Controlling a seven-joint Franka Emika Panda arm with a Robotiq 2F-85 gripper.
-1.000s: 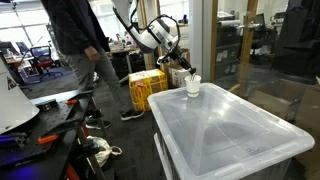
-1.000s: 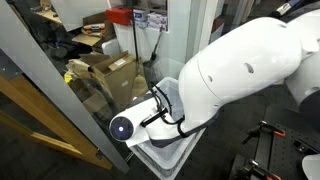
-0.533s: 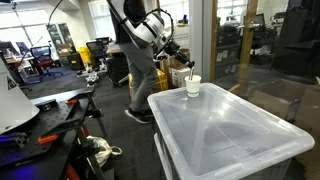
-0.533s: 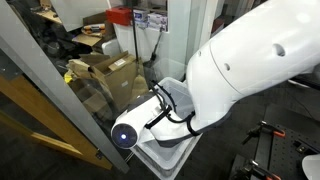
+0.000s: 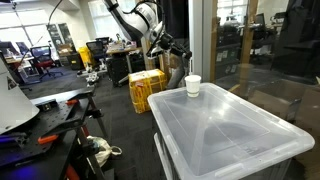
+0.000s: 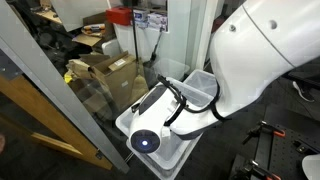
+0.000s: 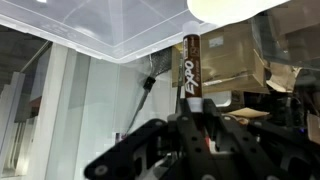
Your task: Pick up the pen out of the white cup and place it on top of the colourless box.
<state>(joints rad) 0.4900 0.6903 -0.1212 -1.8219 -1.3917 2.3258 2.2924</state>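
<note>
The white cup [image 5: 193, 86] stands upright on the far corner of the colourless plastic box [image 5: 230, 125]. My gripper [image 5: 170, 50] hangs above and beside the cup, apart from it. In the wrist view my gripper [image 7: 193, 118] is shut on the pen [image 7: 190, 68], a dark Expo marker that sticks out past the fingers. The cup's white rim [image 7: 225, 8] shows at the top edge there, and the box lid [image 7: 110, 25] fills the upper left. In an exterior view my white arm covers most of the box [image 6: 200, 88].
A yellow crate [image 5: 147, 88] stands on the floor behind the box. A glass partition [image 5: 205, 40] rises close beside the cup. Cardboard boxes [image 6: 105, 75] lie beyond the glass. A workbench with tools [image 5: 40, 115] stands across the aisle.
My gripper has lifted up and away from the cup with the pen in it. The person who walked behind the arm has almost left the view.
</note>
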